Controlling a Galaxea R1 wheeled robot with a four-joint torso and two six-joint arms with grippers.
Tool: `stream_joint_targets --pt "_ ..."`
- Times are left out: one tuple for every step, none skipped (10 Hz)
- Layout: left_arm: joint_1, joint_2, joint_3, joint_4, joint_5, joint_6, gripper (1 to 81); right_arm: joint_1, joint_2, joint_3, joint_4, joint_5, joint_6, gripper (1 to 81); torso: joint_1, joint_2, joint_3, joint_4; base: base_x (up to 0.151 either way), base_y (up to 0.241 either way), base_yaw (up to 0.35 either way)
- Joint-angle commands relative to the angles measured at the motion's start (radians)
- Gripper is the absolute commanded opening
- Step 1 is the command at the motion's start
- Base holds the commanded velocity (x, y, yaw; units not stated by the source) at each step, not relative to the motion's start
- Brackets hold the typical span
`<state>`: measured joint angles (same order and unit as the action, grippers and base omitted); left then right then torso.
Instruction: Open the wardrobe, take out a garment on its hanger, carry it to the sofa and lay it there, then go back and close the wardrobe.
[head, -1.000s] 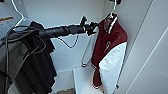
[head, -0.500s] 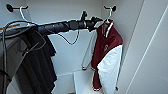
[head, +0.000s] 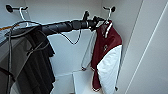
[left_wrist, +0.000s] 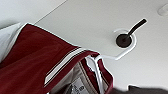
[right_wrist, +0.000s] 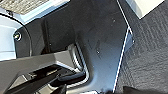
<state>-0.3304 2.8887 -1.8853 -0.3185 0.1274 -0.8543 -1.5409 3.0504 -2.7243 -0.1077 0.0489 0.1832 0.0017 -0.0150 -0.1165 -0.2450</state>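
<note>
Wardrobe (head: 140, 50) open, white inside. Jacket (head: 106, 55) hanging at the right end of the wardrobe, close to the right side wall, long axis straight down, maroon body facing out and one white sleeve at the front. Hanger (head: 108, 21) poking up out of the striped collar, hook looped over a short black peg (head: 112, 9) fixed high on the right side wall. Left gripper (head: 98, 21) reached in from the left at collar height, arm near level, tip right at the top of the jacket just below the hook. Touching or just beside: cannot tell. Fingers hidden against the collar, so open or clamped cannot be told either.

From the left wrist view, looking up: hook (left_wrist: 125, 51) circling the base of the peg (left_wrist: 130, 32), collar and neck label directly beneath. So the hook lies just above and beyond the gripper, and freeing it likely calls for a lift up and then a pull outward along the peg to the left, away from the right side wall.

Left arm plainly the nearer one. Right arm low beside the robot's base, over grey carpet (right_wrist: 150, 50); state of that gripper not readable.

Nearby: a dark shirt (head: 37, 62) on its own white hanger (head: 22, 15) from a 2nd peg at the left, well apart from the jacket. A loose cable (head: 72, 40) sagging under the arm. Right wall close, leaving little room to swing sideways.
</note>
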Motion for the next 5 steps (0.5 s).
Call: stream_joint_targets --pt "-0.186 0.049 -0.047 -0.007 -0.015 -0.005 81.1 0.029 0.004 0.005 0.009 -0.06 0.001 81.1 0.0 0.0 0.0 0.001 0.0 0.0 0.0" --pt "-0.187 0.064 -0.066 -0.008 -0.015 -0.006 81.1 0.027 0.006 0.005 0.009 -0.058 0.001 81.1 0.0 0.0 0.0 -0.007 0.0 0.0 0.0" --pt "-0.187 0.071 -0.072 -0.008 -0.017 -0.012 81.1 0.026 0.006 0.005 0.009 -0.058 0.001 81.1 0.0 0.0 0.0 -0.008 0.0 0.0 0.0" --pt "-0.187 0.075 -0.084 -0.008 -0.02 -0.019 81.1 0.021 0.009 0.005 0.009 -0.057 0.001 81.1 0.0 0.0 0.0 -0.008 0.0 0.0 0.0" --pt "-0.187 0.083 -0.098 -0.007 -0.038 -0.019 81.1 0.018 0.01 0.005 0.009 -0.057 0.001 81.1 0.0 0.0 0.0 -0.008 0.0 0.0 0.0"
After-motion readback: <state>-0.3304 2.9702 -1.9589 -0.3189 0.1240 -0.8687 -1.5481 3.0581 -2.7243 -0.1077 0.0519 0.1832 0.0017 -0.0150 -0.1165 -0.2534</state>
